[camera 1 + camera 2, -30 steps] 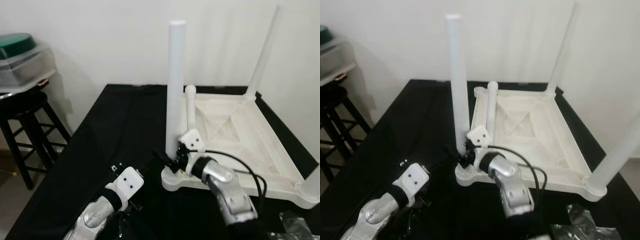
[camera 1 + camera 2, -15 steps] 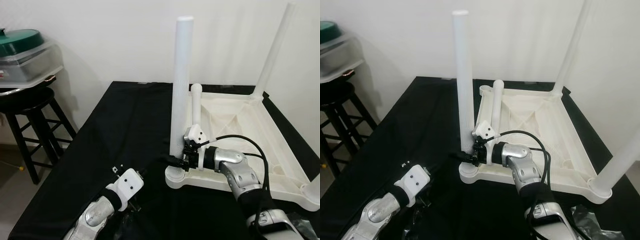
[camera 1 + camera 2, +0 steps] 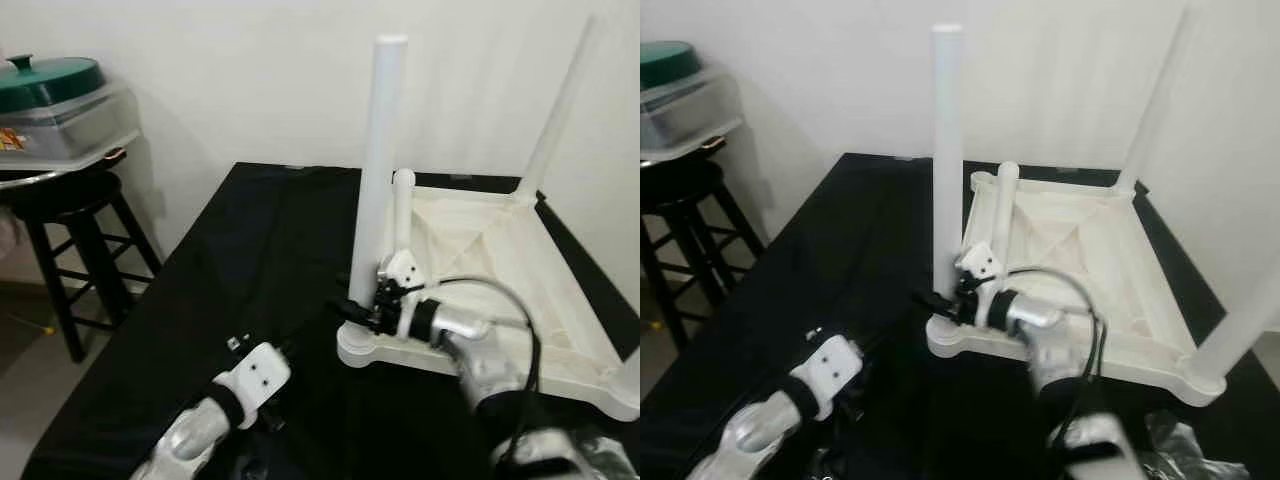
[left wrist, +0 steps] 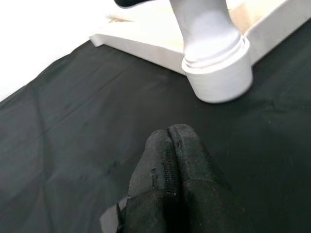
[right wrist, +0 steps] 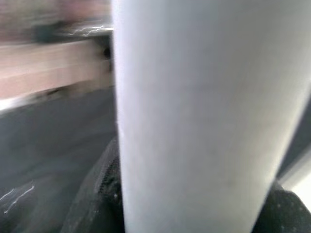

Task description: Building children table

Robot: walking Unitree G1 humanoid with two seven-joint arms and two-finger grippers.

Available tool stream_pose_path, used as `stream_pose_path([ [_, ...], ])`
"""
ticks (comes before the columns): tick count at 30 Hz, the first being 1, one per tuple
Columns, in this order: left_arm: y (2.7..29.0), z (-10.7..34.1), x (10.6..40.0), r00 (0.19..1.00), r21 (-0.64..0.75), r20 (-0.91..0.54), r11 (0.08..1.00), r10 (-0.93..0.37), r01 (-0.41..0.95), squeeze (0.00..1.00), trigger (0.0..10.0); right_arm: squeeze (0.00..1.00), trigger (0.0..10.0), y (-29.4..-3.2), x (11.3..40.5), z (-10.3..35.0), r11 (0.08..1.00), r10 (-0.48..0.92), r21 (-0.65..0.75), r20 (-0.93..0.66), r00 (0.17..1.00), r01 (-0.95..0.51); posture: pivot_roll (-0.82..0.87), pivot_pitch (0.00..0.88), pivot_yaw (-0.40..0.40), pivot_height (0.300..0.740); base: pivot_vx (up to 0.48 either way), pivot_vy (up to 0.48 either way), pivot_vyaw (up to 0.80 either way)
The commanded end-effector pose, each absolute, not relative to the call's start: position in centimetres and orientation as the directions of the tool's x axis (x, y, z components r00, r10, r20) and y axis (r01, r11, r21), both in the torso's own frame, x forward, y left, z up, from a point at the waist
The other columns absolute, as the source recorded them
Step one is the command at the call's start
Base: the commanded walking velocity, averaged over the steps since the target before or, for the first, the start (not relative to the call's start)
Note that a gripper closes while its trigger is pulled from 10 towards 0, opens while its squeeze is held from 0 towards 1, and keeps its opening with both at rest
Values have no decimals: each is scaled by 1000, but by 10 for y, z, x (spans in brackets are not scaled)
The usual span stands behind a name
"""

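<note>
A white plastic children's table [image 3: 560,330] lies upside down on a black cloth [image 3: 250,260]. Its near-left leg [image 3: 378,170] stands tall in its corner socket [image 3: 362,350]. My right gripper [image 3: 362,312] is shut on this leg just above the socket; the right wrist view has the leg [image 5: 194,116] close up between the dark fingers [image 5: 99,194]. A loose leg [image 3: 403,215] lies in the tabletop behind it, and a far-right leg [image 3: 560,110] and a near-right leg [image 3: 625,370] are upright. My left gripper [image 4: 169,133] hovers shut and empty over the cloth, short of the socket [image 4: 218,73].
A black stool [image 3: 70,215] with a clear, green-lidded container [image 3: 55,105] stands at the left, beside the cloth-covered table's left edge. A white wall lies behind. Crumpled clear plastic [image 3: 1200,455] rests at the near right.
The camera has shifted, so the whole scene sits further right. My right gripper stays on the base of the near-left leg while its forearm has swung out to the right. The left arm has barely moved.
</note>
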State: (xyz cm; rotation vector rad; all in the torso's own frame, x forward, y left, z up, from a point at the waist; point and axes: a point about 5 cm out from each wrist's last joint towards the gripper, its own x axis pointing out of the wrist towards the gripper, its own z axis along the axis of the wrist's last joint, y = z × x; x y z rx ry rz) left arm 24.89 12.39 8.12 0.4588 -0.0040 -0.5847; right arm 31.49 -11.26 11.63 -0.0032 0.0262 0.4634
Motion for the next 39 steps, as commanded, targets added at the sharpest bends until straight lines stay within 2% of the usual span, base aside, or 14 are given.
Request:
stream_pose_path([
  [1,127,77,246,832,422,-143,727,-536,541,0,10000,0,0,-121,293,74,970,236,-10,-222,946,-245,-26,0,-15,740,0,0,0],
  [7,125,75,245,824,415,-149,722,-547,554,0,10000,0,0,-100,275,61,971,235,24,-246,940,-237,-47,0,2,740,0,0,0],
  [11,120,73,244,811,414,-153,709,-565,571,0,10000,0,0,-109,293,71,957,278,-29,-211,937,-290,-52,0,-1,740,0,0,0],
  [12,118,71,244,808,414,-156,706,-568,575,0,10000,0,2078,-117,303,76,962,247,-68,-210,946,-266,-58,0,8,740,0,0,0],
  [13,118,71,244,808,414,-156,706,-568,575,0,10000,0,2078,-117,303,76,962,247,-68,-210,946,-266,-58,0,8,740,0,0,0],
  [14,116,70,244,806,411,-157,704,-571,579,0,10000,569,10000,-119,312,82,953,280,-56,-196,940,-296,-59,0,12,740,0,0,0],
  [15,116,70,244,806,411,-157,704,-571,579,0,10000,569,10000,-119,312,82,953,280,-56,-196,940,-296,-59,0,12,740,0,0,0],
  [16,115,70,244,805,409,-156,704,-573,580,0,10000,1000,10000,-120,315,87,949,298,-43,-187,936,-311,-59,0,12,740,0,0,0],
  [21,113,69,244,796,413,-160,693,-584,591,0,10000,1000,10000,-99,323,121,776,626,-2,-117,771,-630,-55,0,10,740,0,0,0],
  [22,113,70,245,796,412,-158,694,-584,591,0,10000,129,10000,-97,323,125,732,672,-37,-118,731,-680,-51,0,6,740,0,0,0],
  [24,112,70,245,796,411,-156,694,-585,591,0,10000,129,10000,-97,323,132,674,725,-82,-122,678,-735,-49,0,4,740,0,0,0],
  [27,111,70,246,795,411,-154,693,-587,592,0,10000,0,10000,-99,327,142,564,810,-114,-115,575,-818,-43,0,0,740,0,0,0],
  [29,110,70,248,795,410,-152,695,-587,591,0,10000,0,10000,-108,335,155,403,896,-140,-141,421,-905,-37,0,-7,740,0,0,0],
  [39,111,68,251,788,411,-158,686,-595,600,0,10000,0,10000,-120,356,172,240,934,-88,-252,255,-967,-38,0,0,740,0,0,0],
])
